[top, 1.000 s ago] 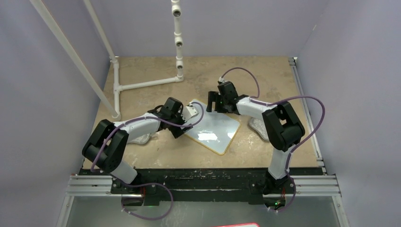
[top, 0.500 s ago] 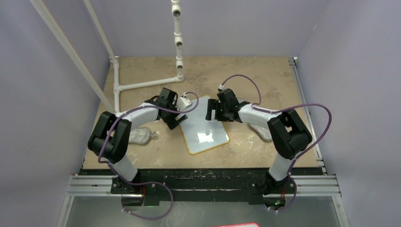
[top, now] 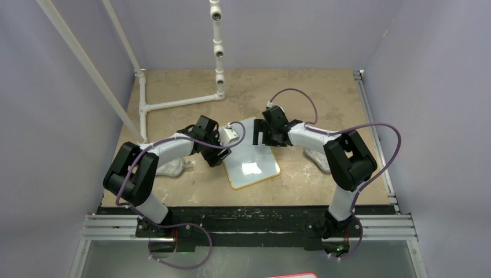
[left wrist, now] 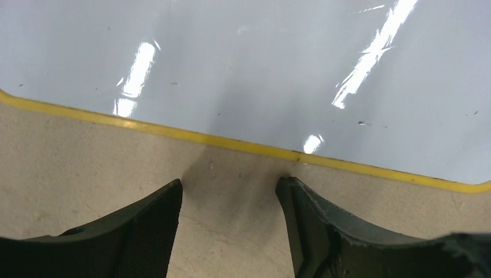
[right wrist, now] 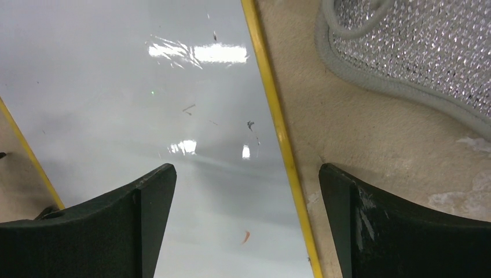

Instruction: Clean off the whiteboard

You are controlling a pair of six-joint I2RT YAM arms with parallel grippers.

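The whiteboard (top: 253,161), white with a thin yellow rim, lies flat on the table between my two grippers. My left gripper (top: 224,152) is open and empty at its left edge; in the left wrist view its fingertips (left wrist: 228,197) rest over bare table just short of the yellow rim, and the whiteboard (left wrist: 243,63) there looks clean. My right gripper (top: 263,139) is open and empty over the far right part of the whiteboard (right wrist: 145,104); in the right wrist view its jaws (right wrist: 247,179) straddle the right rim. A small red mark (right wrist: 246,236) shows on the board.
A grey oval cloth pad (top: 172,168) lies left of the board under the left arm. Another pad (top: 317,156) lies right of it, also in the right wrist view (right wrist: 417,46). A white pipe frame (top: 179,103) stands at the back left.
The whiteboard has turned from a slanted pose to a slant the other way. The left gripper stayed at its left edge; the right gripper shifted slightly left over its far end.
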